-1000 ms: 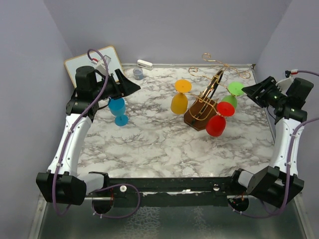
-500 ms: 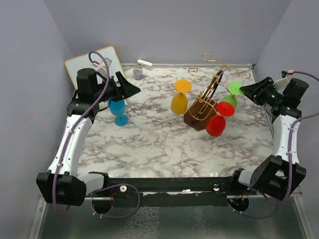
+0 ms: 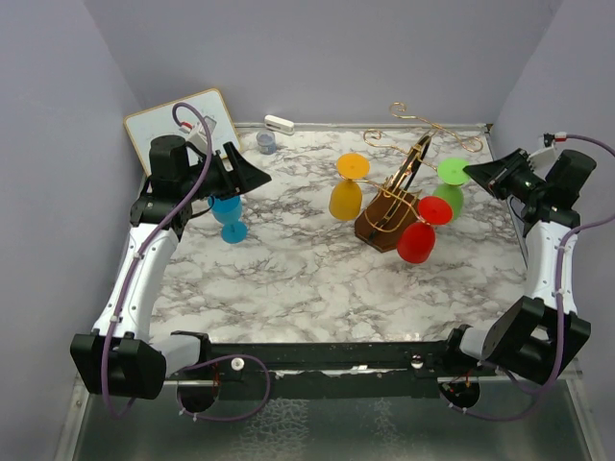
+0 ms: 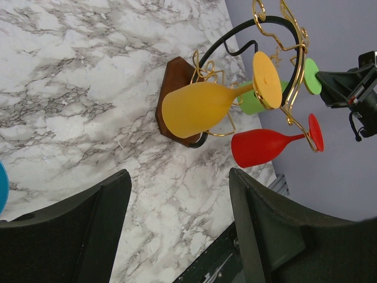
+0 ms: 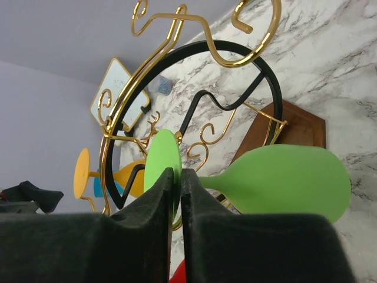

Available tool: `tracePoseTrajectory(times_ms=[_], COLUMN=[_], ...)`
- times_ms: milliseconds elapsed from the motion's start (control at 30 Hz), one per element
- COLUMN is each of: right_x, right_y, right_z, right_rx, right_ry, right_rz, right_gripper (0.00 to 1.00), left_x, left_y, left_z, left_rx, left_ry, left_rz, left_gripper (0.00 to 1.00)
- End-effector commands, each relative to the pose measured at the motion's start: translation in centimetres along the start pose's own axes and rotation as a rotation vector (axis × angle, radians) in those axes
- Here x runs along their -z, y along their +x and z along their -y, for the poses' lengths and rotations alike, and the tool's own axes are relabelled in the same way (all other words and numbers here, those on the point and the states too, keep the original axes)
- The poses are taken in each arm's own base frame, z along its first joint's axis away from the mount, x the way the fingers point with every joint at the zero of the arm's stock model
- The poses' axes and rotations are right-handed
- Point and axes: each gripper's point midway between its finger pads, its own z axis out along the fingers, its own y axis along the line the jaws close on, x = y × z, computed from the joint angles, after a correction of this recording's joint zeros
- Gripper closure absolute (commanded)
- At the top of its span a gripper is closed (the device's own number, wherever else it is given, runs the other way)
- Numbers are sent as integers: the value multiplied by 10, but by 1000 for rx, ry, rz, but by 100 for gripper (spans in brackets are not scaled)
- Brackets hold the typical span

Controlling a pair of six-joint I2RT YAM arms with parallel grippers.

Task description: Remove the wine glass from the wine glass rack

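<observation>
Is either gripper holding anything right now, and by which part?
The right gripper pinches the green glass by the rim of its round foot, with the glass hanging on the rack. The left gripper is open, holding nothing.

White links (image 3: 135, 279), black joints (image 3: 168, 158) — looping purple cables (image 3: 558, 317)
</observation>
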Motion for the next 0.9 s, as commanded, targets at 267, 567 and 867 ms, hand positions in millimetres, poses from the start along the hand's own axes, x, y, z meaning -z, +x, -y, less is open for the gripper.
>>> tracePoseTrajectory(times_ms=[267,567,867], right_x=[10,22,28], right_y=[-6,-7,-2], right_z=[-27,-30,-33], right_rx=[5,-7,-6], right_ry=[-73,-19,-1], right_rz=[40,109,113], right_gripper=[99,99,99], left_x=[7,11,11], left_y=[-2,-4,-2], left_z=[6,9,8], left_rx=[-38,-47,-48], left_ry=[1,0,-4], left_rz=[31,35,32], left_gripper=[31,31,31])
